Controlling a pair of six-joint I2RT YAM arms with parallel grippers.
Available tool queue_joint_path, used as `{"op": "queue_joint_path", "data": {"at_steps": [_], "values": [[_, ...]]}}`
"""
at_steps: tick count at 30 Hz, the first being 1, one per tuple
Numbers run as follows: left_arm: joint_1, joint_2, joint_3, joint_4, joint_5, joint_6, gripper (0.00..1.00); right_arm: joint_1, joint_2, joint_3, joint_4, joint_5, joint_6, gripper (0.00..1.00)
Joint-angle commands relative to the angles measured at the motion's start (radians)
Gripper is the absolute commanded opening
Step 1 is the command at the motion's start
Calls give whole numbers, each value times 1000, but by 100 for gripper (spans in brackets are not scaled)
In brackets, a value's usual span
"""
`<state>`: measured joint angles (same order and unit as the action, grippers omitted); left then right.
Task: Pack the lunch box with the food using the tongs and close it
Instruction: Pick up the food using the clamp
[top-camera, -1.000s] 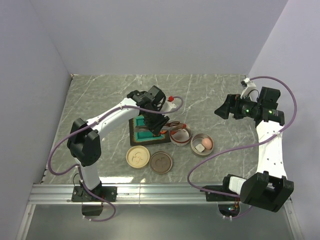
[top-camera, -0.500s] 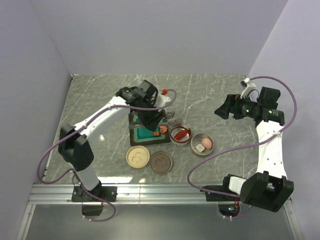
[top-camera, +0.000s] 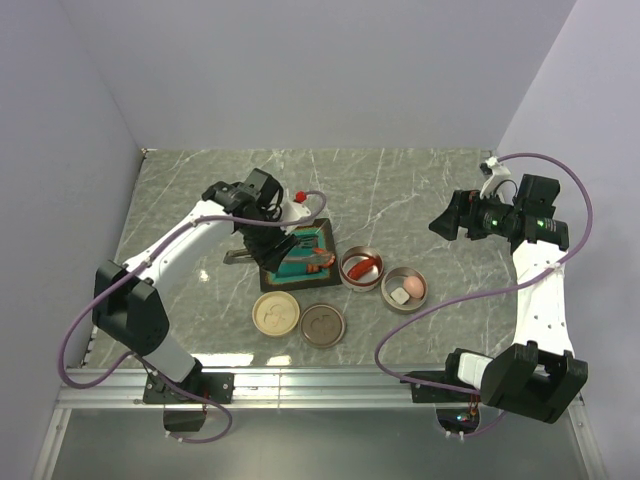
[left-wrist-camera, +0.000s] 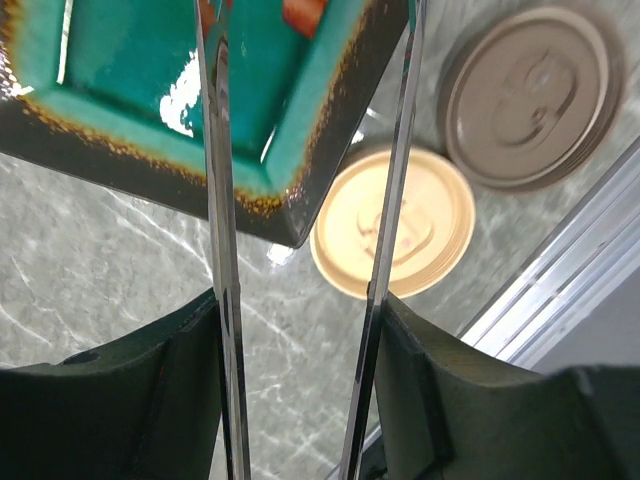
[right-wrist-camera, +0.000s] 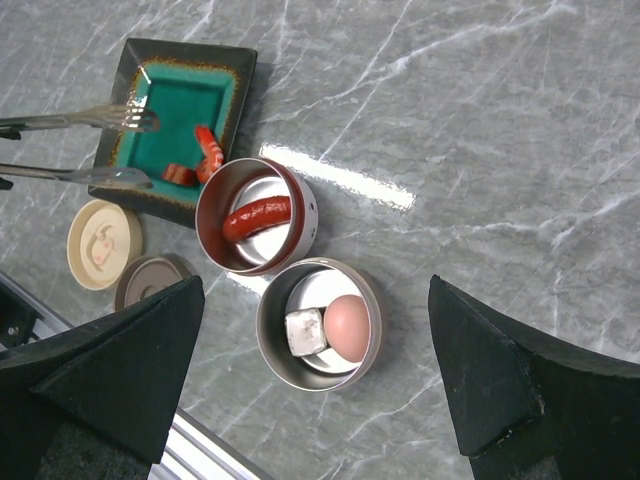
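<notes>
Grey marble table (top-camera: 400, 190). Left gripper (left-wrist-camera: 300, 310) reaches over its middle, fingers clamped on the outer faces of the tongs (right-wrist-camera: 90, 118). The tong tips stand apart over the right part of the teal tray (right-wrist-camera: 190, 50); contact with the tray cannot be judged.

Right gripper (top-camera: 447, 218) hangs high at the right, jaws spread wide, holding nothing.

Red-rimmed tin (right-wrist-camera: 305, 205) touches the tray corner, with a grey tin (right-wrist-camera: 262, 330) just beside it. Cream lid (right-wrist-camera: 103, 243) and brown lid (right-wrist-camera: 150, 280) lie flat near the tray.

Food:
- sausage (right-wrist-camera: 258, 217) in the red-rimmed tin
- pink egg (right-wrist-camera: 347, 325) and white cube (right-wrist-camera: 305, 332) in the grey tin
- shrimp (right-wrist-camera: 208, 145) and a red piece (right-wrist-camera: 180, 175) on the tray, beside the tong tips
</notes>
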<state>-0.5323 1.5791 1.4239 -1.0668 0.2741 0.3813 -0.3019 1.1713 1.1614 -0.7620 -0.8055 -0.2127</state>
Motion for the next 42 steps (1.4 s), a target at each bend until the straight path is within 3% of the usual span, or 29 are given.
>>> {"op": "queue_joint_path", "data": {"at_steps": [1,13,22,32,42], "values": [[2,-19,-20,-1,-15,77,58,-6,2,47,-7,-4,-19,100],[3,19,-118,80,-95,122,58,-6,7,49,-16,2,-33,100],[5,30,-157,114,-105,128,48,-8,8,40,-13,3,-39,100],[6,16,-108,70,-73,117,27,-8,5,41,-19,9,-45,100],[-9,-15,73,-51,6,57,25,-6,16,37,7,-14,-11,100]]}}
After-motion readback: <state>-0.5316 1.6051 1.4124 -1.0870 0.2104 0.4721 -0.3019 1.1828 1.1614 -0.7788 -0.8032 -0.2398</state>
